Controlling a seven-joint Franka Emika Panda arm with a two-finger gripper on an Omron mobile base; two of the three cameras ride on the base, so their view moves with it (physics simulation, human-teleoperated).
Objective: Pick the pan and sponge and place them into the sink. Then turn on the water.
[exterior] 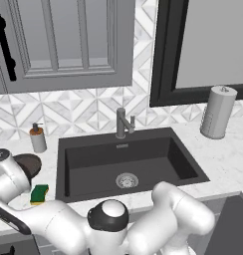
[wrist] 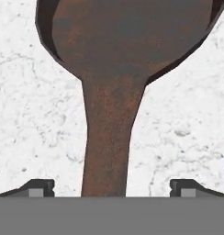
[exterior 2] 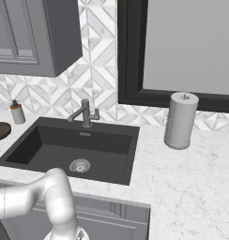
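The dark-brown pan [wrist: 127, 36] lies on the white marble counter, and its long brown handle [wrist: 109, 137] runs down between my fingertips [wrist: 40, 187]. My gripper [wrist: 112, 188] is open, one finger on each side of the handle, with a gap on both sides. From the base the pan [exterior: 30, 163] sits left of the sink [exterior: 188, 164], partly behind my arm. The green and yellow sponge [exterior: 39, 193] lies in front of the pan. The grey faucet [exterior: 123, 123] stands behind the dark basin; water is out of view.
A small soap dispenser [exterior: 38, 138] stands behind the pan by the tiled wall. A grey paper towel roll [exterior: 218, 112] stands on the counter right of the sink. A grey wall cabinet [exterior: 68, 40] hangs above the left side.
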